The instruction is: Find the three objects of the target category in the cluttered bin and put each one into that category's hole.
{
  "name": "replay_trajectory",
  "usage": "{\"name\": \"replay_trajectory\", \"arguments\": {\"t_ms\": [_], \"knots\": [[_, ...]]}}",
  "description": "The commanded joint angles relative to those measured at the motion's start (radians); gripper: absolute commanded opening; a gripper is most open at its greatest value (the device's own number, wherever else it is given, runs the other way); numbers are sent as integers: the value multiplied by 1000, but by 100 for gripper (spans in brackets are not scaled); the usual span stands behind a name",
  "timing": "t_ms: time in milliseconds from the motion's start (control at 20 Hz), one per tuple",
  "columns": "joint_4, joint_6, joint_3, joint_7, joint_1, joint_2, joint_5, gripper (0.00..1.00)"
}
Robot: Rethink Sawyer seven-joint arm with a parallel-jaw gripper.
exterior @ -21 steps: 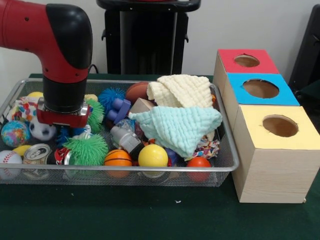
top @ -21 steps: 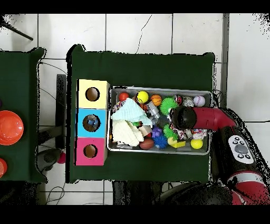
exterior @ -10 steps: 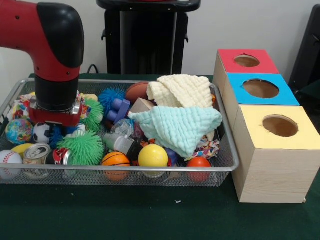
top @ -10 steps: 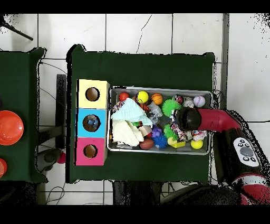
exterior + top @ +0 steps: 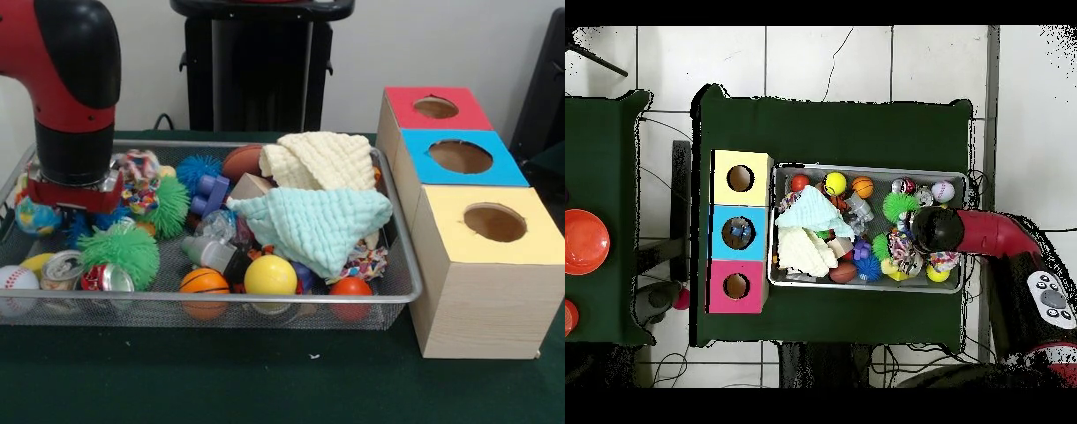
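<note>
Red arm (image 5: 62, 79) low over bin (image 5: 265, 302) corner, searching.
Gripper (image 5: 66, 196) state: cannot tell. Lift clear before traversing; spiky ball (image 5: 121, 251) just beside could snag.

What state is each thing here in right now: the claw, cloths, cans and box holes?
Claw: low in the bin, fingers hidden.
Mint cloth: crumpled over toys.
Cream cloth: bunched behind it.
Cans: one upright, the red one on its side.
Blue hole: something inside.
Yellow hole: looks empty.

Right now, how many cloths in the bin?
2. The mint cloth lies draped over clutter at the bin's box end; the cream cloth sits behind it, touching. More may be buried underneath.
</note>
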Motion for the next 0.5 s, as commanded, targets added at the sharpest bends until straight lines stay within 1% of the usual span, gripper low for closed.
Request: {"name": "replay_trajectory", "arguments": {"t_ms": [50,100,150,250,350,500], "knots": [[64,67,21,-306,-93,-41,-101,0],[73,56,27,-292,-100,-41,-96,0],[82,45,33,-278,-107,-41,-90,100],[100,-19,61,-262,-123,-46,-96,100],[109,19,68,-256,-120,-49,-77,100],[119,45,83,-229,-112,-64,-57,100]]}}
